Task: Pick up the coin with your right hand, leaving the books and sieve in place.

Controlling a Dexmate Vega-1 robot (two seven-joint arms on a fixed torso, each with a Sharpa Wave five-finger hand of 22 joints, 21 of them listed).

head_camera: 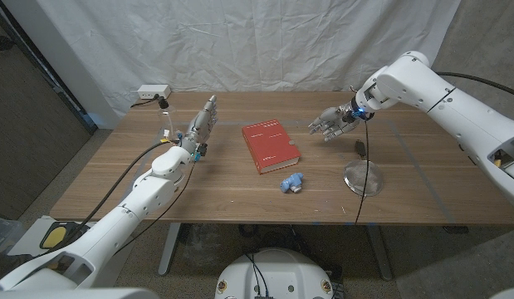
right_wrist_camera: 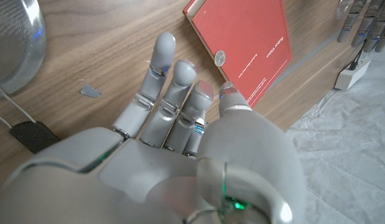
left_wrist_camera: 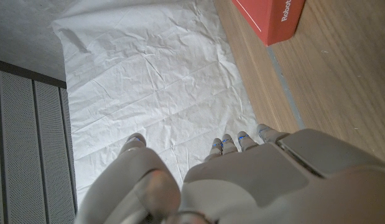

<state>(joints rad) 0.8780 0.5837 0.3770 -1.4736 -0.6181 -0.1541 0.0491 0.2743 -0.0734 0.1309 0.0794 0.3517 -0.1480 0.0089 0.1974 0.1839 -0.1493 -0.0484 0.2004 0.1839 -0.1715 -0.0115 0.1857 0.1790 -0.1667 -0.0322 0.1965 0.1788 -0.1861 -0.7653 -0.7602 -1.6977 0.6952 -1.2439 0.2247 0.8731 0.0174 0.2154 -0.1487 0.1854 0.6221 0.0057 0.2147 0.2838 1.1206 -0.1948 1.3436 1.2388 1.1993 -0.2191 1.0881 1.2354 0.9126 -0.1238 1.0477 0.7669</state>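
Across the top of the frame you have a creased white sheet (head_camera: pixel 240 41) hung as a backdrop behind the wooden table (head_camera: pixel 215 187). At upper left, a dark perforated panel (head_camera: pixel 24 100) stands beside it. A white power strip (head_camera: pixel 153 92) sits on the table's upper-left corner. Grey floor (head_camera: pixel 99 241) shows below the table edge.

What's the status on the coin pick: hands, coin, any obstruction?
Right hand open, off the book's right edge. Left hand open, idle. Coin on the book cover, untouched. Sieve clear of the path.
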